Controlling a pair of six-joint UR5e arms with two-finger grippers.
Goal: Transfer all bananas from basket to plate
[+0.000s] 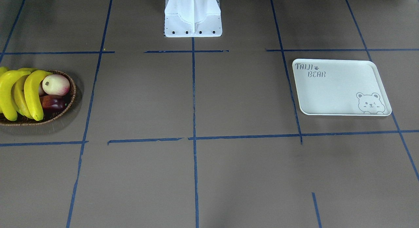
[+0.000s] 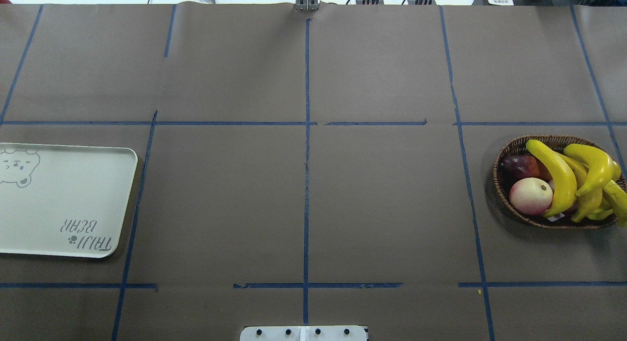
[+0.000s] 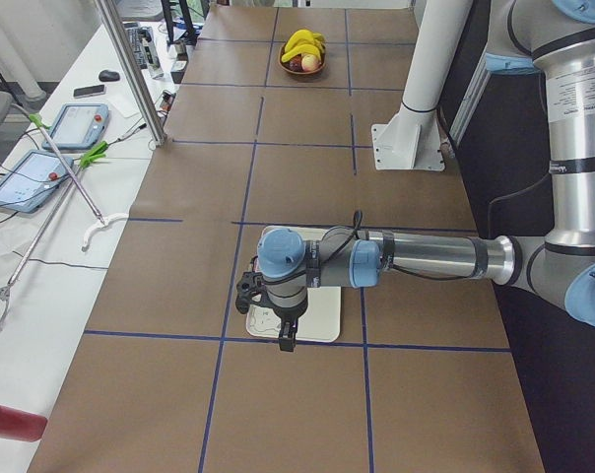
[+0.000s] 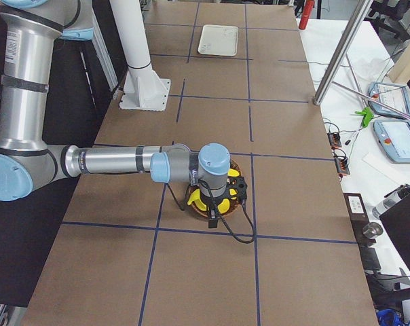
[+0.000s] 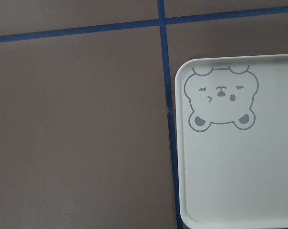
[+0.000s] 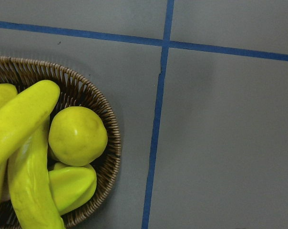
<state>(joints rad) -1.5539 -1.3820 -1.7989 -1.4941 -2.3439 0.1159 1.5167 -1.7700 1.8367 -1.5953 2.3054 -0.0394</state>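
Bananas point(image 2: 563, 179): piled together in the basket, none on the plate.
Basket point(image 2: 504, 155): at the robot's right end of the table point(image 2: 303, 208); it also holds a pink peach point(image 2: 530, 195) and a dark red fruit point(image 2: 519, 165).
Plate point(image 2: 73, 204): bare, at the robot's left end, well apart from the basket.
Left gripper point(image 3: 286, 340): hangs over the plate; I cannot tell whether its fingers are apart or together.
Right gripper point(image 4: 210, 204): hangs over the basket; its fingers likewise cannot be told.

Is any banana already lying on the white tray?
No, in the overhead view the plate carries no fruit, and the bananas lie in the basket.
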